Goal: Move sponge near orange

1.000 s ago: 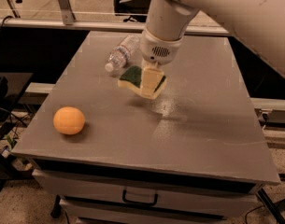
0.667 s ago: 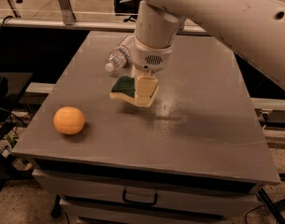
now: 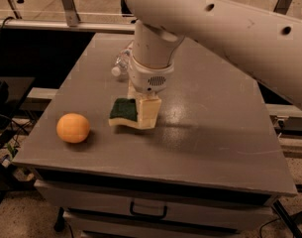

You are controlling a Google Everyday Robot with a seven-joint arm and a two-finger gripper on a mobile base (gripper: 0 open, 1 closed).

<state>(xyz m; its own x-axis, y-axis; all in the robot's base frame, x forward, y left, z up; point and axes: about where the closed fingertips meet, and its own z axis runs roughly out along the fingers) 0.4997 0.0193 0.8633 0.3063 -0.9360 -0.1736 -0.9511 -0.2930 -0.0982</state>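
Note:
The sponge (image 3: 124, 111), pale yellow with a dark green top, is held in my gripper (image 3: 143, 112) just above the grey table (image 3: 205, 128), left of centre. The fingers (image 3: 149, 113) are shut on its right end and the sponge sticks out to the left. The orange (image 3: 73, 128) sits on the table near the front left edge, a short gap to the left of the sponge. My white arm comes in from the upper right and covers the table's back middle.
A clear plastic bottle (image 3: 122, 65) lies on the table behind the gripper, mostly hidden by the arm. Drawers with a handle (image 3: 148, 212) sit under the table front. Cables and dark gear are on the floor at left.
My gripper has carried the sponge toward the front left and lower, away from the bottle and closer to the orange. The orange has not moved.

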